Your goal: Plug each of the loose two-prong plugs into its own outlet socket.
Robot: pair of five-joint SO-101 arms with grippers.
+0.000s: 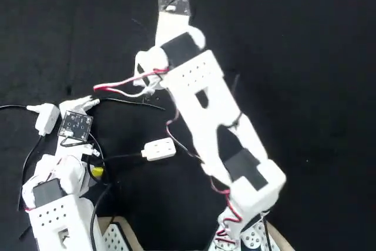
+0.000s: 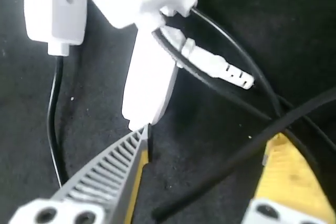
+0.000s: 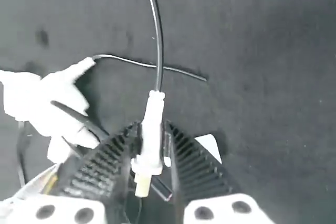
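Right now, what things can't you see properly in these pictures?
- Left wrist view: the white plastic outlet socket is cut off by the picture's edge.
- High view: the black cord of another white outlet socket slips under the white left arm, hiding its end.
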